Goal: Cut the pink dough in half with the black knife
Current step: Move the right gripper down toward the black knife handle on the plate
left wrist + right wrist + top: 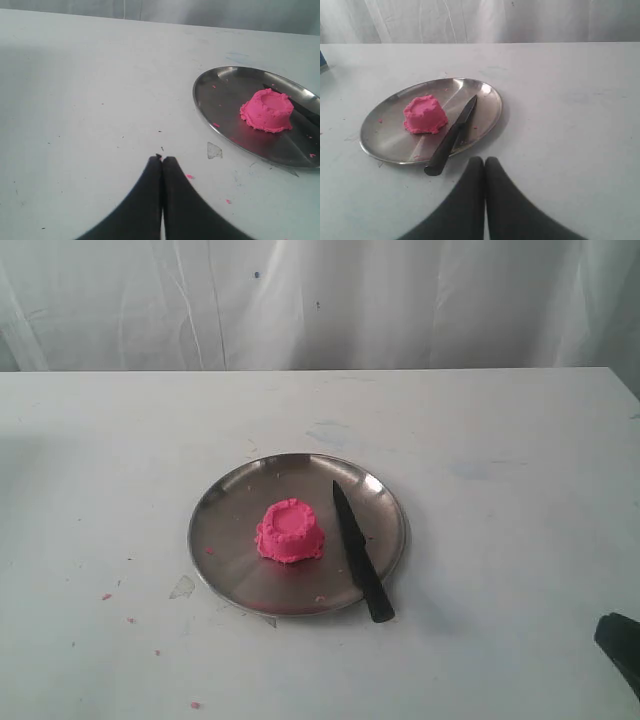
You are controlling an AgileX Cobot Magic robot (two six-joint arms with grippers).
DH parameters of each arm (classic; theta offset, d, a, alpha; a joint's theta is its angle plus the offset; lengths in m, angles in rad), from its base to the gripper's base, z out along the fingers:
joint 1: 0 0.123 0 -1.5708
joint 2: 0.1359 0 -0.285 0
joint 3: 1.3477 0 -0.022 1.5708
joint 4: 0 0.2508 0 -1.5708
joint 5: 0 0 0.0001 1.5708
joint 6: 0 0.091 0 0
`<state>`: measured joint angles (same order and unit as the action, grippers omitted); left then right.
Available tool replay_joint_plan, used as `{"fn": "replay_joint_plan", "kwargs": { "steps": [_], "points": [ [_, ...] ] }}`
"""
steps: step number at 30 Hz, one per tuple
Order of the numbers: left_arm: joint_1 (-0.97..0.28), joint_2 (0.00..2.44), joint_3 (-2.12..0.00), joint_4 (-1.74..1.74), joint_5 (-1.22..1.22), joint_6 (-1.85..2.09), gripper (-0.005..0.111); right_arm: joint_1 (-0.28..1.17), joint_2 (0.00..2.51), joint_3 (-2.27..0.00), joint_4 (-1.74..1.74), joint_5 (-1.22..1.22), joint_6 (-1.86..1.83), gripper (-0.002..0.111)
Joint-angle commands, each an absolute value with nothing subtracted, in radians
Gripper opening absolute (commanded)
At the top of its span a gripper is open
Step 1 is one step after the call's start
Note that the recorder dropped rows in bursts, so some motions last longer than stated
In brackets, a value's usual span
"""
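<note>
The left gripper [161, 158], fingers clenched on nothing, hangs over the bare left half of the white table [500, 440], where pink crumbs [106, 596] lie scattered near the front edge. At mid-table sits a steel plate [230, 500] with the pink dough [289, 532], one uncut mound, at its centre. Just right of it, apart, lies the black knife [360, 555], handle jutting past the plate's near rim. The right gripper [484, 160], likewise clenched and empty, hovers before it, with open table to the right. A white curtain [400, 300] backs the far edge.
</note>
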<state>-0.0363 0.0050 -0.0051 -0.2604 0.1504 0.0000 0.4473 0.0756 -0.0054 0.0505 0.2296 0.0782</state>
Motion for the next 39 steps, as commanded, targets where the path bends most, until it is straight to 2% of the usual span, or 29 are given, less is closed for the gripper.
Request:
{"fn": "replay_joint_plan", "kwargs": {
  "steps": [1, 5, 7, 8, 10, 12, 15, 19, 23, 28, 36, 39],
  "points": [
    [-0.033, 0.000, 0.000, -0.261, 0.150, 0.000, 0.000, 0.440, 0.070, 0.000, 0.050, 0.116, 0.096, 0.000],
    [-0.033, 0.000, 0.000, -0.261, 0.150, 0.000, 0.000, 0.440, 0.070, 0.000, 0.060, -0.291, 0.315, 0.000],
    [-0.033, 0.000, 0.000, -0.261, 0.150, 0.000, 0.000, 0.440, 0.070, 0.000, 0.060, -0.345, 0.450, 0.000],
    [-0.033, 0.000, 0.000, -0.261, 0.150, 0.000, 0.000, 0.440, 0.074, -0.023, 0.051, -0.267, 0.548, 0.000],
    [-0.033, 0.000, 0.000, -0.261, 0.150, 0.000, 0.000, 0.448, 0.112, -0.173, 0.000, 0.053, 0.585, 0.000],
    [-0.033, 0.000, 0.000, -0.261, 0.150, 0.000, 0.000, 0.479, 0.203, -0.373, -0.010, 0.392, 0.343, 0.000],
    [-0.033, 0.000, 0.000, -0.261, 0.150, 0.000, 0.000, 0.499, 0.530, -0.690, 0.030, 0.847, 0.023, 0.000],
    [-0.033, 0.000, 0.000, -0.261, 0.150, 0.000, 0.000, 0.499, 0.861, -0.899, 0.027, 1.120, -0.104, 0.000],
    [-0.033, 0.000, 0.000, -0.261, 0.150, 0.000, 0.000, 0.501, 1.162, -1.042, 0.066, 1.187, -0.191, 0.000],
    [-0.033, 0.000, 0.000, -0.261, 0.150, 0.000, 0.000, 0.570, 1.431, -1.148, 0.021, 1.107, -0.191, 0.000],
    [-0.033, 0.000, 0.000, -0.261, 0.150, 0.000, 0.000, 0.741, 1.667, -1.251, -0.138, 1.013, -0.139, 0.000],
    [-0.033, 0.000, 0.000, -0.261, 0.150, 0.000, 0.000, 0.786, 1.723, -1.269, -0.215, 1.002, -0.133, 0.007]
  ]
}}
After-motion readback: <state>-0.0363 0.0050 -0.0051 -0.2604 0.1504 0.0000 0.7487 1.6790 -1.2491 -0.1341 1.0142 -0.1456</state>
